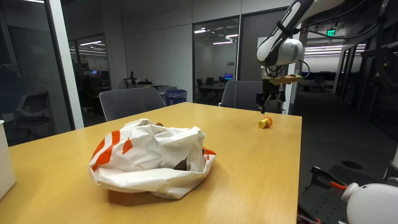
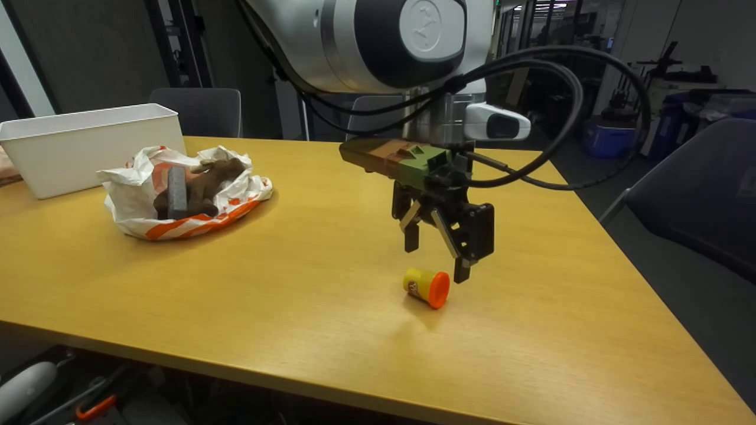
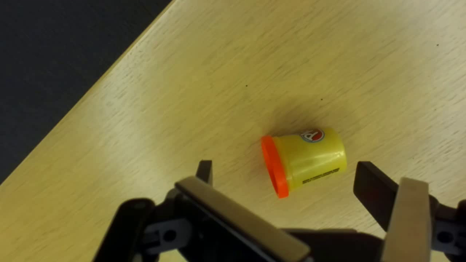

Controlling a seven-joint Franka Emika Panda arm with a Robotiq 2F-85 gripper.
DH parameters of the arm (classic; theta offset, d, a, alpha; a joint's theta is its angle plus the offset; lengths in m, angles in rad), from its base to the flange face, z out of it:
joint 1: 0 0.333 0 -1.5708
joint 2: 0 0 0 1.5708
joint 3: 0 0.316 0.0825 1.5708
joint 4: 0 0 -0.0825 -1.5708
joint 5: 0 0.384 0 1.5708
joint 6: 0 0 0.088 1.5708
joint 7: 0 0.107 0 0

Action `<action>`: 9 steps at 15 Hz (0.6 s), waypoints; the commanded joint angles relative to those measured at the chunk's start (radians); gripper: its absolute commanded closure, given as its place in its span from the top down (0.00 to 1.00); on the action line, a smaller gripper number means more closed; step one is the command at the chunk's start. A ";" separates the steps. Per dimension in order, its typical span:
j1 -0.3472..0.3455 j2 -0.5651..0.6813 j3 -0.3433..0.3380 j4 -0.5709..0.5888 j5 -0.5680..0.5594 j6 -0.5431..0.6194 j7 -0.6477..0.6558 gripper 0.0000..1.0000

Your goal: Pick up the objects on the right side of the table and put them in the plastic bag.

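A yellow can with an orange lid lies on its side on the table, seen in both exterior views (image 1: 265, 122) (image 2: 424, 286) and in the wrist view (image 3: 313, 156). My gripper (image 2: 437, 262) is open and empty just above the can, with its fingers pointing down. In the wrist view the gripper (image 3: 286, 176) has its fingertips on either side of the can, apart from it. The white plastic bag with orange marks (image 1: 152, 158) sits away from the gripper. In an exterior view the bag (image 2: 131, 200) lies open, holding a brown soft toy (image 2: 218, 177) and a grey block (image 2: 176, 192).
A white rectangular bin (image 2: 94, 150) stands behind the bag; part of the bin (image 1: 4, 161) shows at the frame edge. The wooden table's edge (image 3: 109, 69) is near the can. Grey chairs (image 1: 132, 102) stand around the table.
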 commanded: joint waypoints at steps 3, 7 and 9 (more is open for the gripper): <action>0.005 0.018 0.002 0.011 0.020 -0.015 -0.051 1.00; -0.006 0.046 0.008 0.018 0.094 -0.006 -0.161 1.00; -0.007 0.056 0.008 0.022 0.111 0.002 -0.200 1.00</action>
